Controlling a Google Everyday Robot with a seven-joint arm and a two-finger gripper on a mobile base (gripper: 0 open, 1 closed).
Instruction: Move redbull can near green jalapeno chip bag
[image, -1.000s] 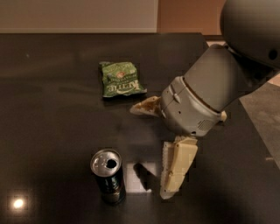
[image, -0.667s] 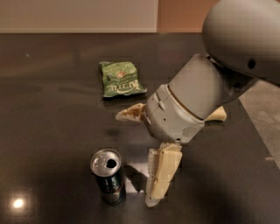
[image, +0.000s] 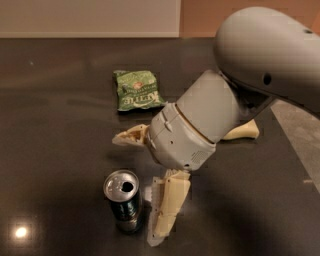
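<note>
The redbull can (image: 123, 201) stands upright on the dark table, near the front left, its silver top open. The green jalapeno chip bag (image: 137, 90) lies flat further back, well apart from the can. My gripper (image: 137, 187) is open wide and low over the table. One pale finger (image: 170, 206) reaches down just right of the can, very close to its side. The other finger (image: 129, 137) points left, behind the can. The can sits in the gap between them, not gripped.
A pale yellow block (image: 243, 131) lies on the table (image: 55, 140) to the right, partly hidden behind my arm (image: 260, 55). The table's right edge (image: 295, 145) runs diagonally, with lighter floor beyond. A wall stands at the back.
My arm has swung left and forward. The lower finger has closed in on the can's right side and the other finger now sits behind the can. The can and bag have not moved.
</note>
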